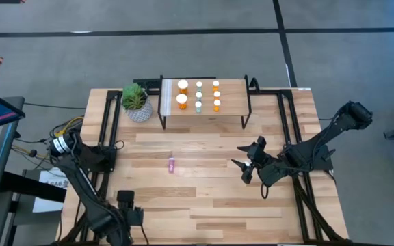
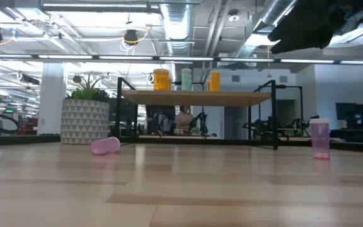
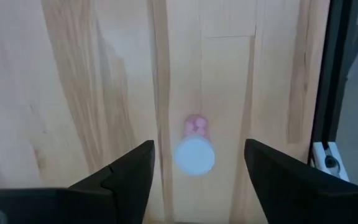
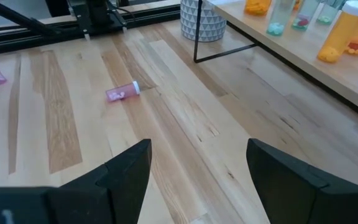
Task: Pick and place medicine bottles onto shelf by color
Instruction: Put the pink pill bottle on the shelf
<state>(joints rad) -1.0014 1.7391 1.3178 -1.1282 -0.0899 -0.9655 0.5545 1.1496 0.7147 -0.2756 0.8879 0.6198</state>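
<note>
The shelf (image 1: 231,96) stands at the table's far middle. Several bottles stand upright on it: two large orange ones (image 1: 182,85), teal ones (image 1: 199,106) and small orange ones (image 1: 216,104). A pink bottle (image 1: 172,164) lies on its side at mid-table. It also shows in the right wrist view (image 4: 123,92). My left gripper (image 3: 197,171) is open at the near left, above an upright pink bottle with a white cap (image 3: 194,152). Its fingers stand on either side of the bottle, apart from it. In the high view the gripper (image 1: 125,201) hides this bottle. An upright pink bottle (image 2: 320,139) shows in the low view. My right gripper (image 1: 248,164) is open and empty, right of centre.
A potted plant (image 1: 136,101) stands left of the shelf. Black frame rails (image 1: 108,130) run along the table's left and right sides. Bare wood lies between the shelf and the grippers. A person (image 2: 184,116) shows in the room behind the table.
</note>
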